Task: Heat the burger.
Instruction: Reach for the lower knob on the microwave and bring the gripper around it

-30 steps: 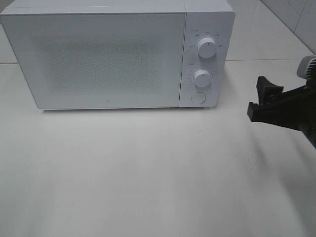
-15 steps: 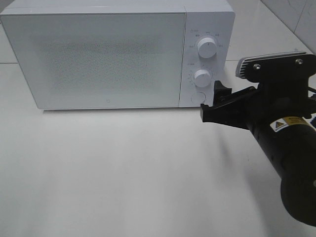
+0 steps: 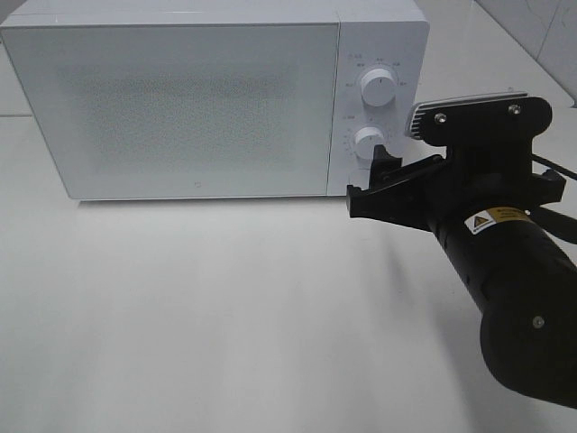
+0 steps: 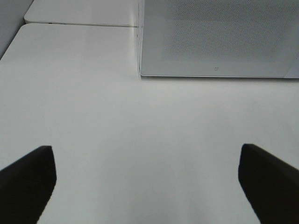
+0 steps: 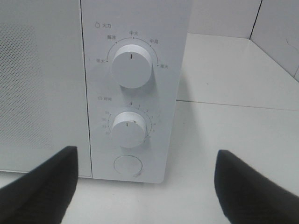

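The left gripper [image 4: 147,186] is open and empty, well back from the microwave [image 3: 180,108]. The right gripper [image 3: 365,180], at the middle right of the high picture, is open and empty too, and much nearer. Straight ahead of it sit the round button [image 5: 128,165] and the lower knob [image 5: 127,129]. The door [image 3: 171,99] is shut. No burger shows; it may be inside.

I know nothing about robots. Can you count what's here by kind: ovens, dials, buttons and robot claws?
Microwave: 1
Knobs: 2, the upper knob and the lower knob
Round button: 1
Grippers: 2, the left gripper and the right gripper, both open
Total: 6
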